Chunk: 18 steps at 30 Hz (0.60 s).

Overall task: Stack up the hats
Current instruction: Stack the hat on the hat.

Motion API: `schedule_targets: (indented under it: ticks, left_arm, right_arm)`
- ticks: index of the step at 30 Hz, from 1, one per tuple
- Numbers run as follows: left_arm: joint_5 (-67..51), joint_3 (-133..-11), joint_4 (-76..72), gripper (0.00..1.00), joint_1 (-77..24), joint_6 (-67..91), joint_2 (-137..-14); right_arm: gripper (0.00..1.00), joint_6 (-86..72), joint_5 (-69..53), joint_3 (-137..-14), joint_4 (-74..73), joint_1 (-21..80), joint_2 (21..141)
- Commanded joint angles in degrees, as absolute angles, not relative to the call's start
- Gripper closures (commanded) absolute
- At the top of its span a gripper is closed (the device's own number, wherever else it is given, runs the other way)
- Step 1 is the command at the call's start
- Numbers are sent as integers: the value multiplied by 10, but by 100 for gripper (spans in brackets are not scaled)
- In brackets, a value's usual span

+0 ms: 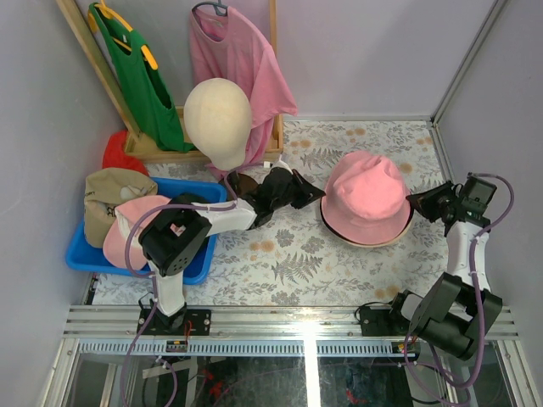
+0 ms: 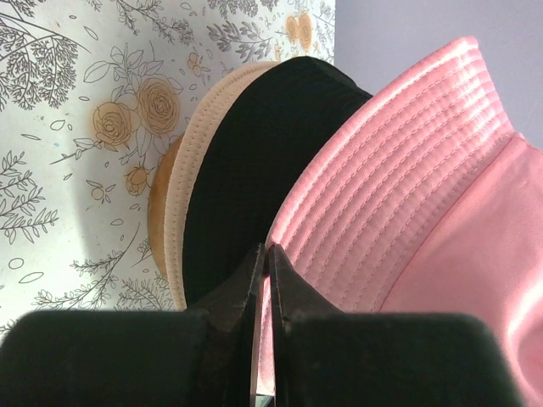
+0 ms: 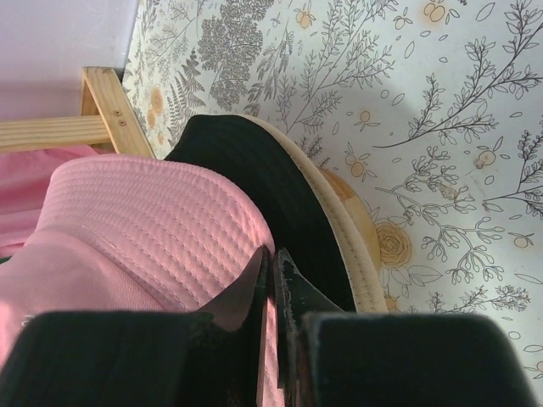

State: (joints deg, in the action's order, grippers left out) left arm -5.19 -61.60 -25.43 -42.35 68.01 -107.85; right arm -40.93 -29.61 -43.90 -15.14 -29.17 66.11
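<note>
A pink bucket hat [image 1: 366,197] lies on top of a black-brimmed hat [image 2: 246,153] and a beige-brimmed hat [image 2: 180,195] on the floral table, right of centre. My left gripper [image 1: 316,197] is shut on the pink brim's left edge, with pink fabric pinched between its jaws [image 2: 265,250]. My right gripper [image 1: 413,202] is shut on the brim's right edge [image 3: 273,254]. In the right wrist view the pink brim [image 3: 144,220] overlaps the black one [image 3: 254,170] and the beige rim [image 3: 348,229]. A tan cap [image 1: 112,197] and a pink cap [image 1: 127,231] sit in the blue bin [image 1: 85,253].
A beige mannequin head [image 1: 218,119] stands behind the left arm. A pink shirt [image 1: 242,55] and a green garment [image 1: 136,72] hang on a wooden rack [image 1: 161,153]. A red item [image 1: 123,153] lies beside the bin. Purple walls close in three sides.
</note>
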Motion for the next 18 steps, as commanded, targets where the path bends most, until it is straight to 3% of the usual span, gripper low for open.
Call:
schedule_targets:
  ticks: [1,18]
  left_arm:
    - [-53,-621,-155,100,-426,637,-1104]
    - [-42,-638,-94,100,-427,621,-1126]
  right_arm:
    - [100,-380,-251,-419,-163,-295,670]
    - [100,-348,-242,-399,-172,-295,676]
